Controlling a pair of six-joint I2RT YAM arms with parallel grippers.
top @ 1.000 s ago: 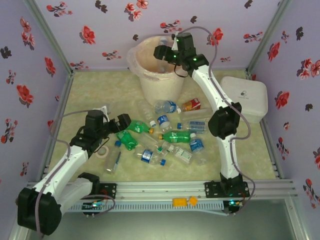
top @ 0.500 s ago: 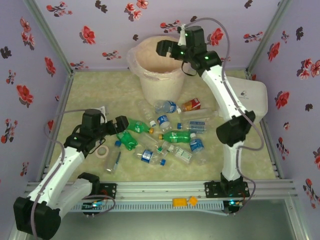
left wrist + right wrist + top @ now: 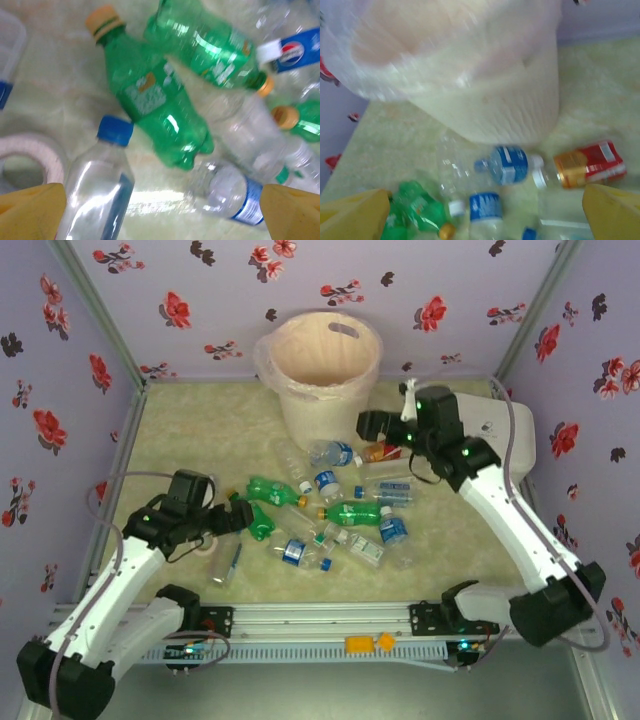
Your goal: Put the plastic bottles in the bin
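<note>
Your L hand (image 3: 235, 517): wide open, empty, low over the green bottles (image 3: 155, 110); its wrist cam adds the tape roll (image 3: 30, 155) beside them. R hand (image 3: 372, 427): wide open, empty, above the red-labelled bottle (image 3: 590, 167) by the bin (image 3: 315, 410). On the bench (image 3: 200, 430): 3 green, 1 red-labelled; clear ones too jumbled to count. White box (image 3: 505, 440) partly behind R arm.

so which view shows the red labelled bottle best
The right wrist view: the red-labelled bottle lies close and unblocked on its side, near the foot of the bin. The top external view shows it small, just beside the right pincer.
</note>
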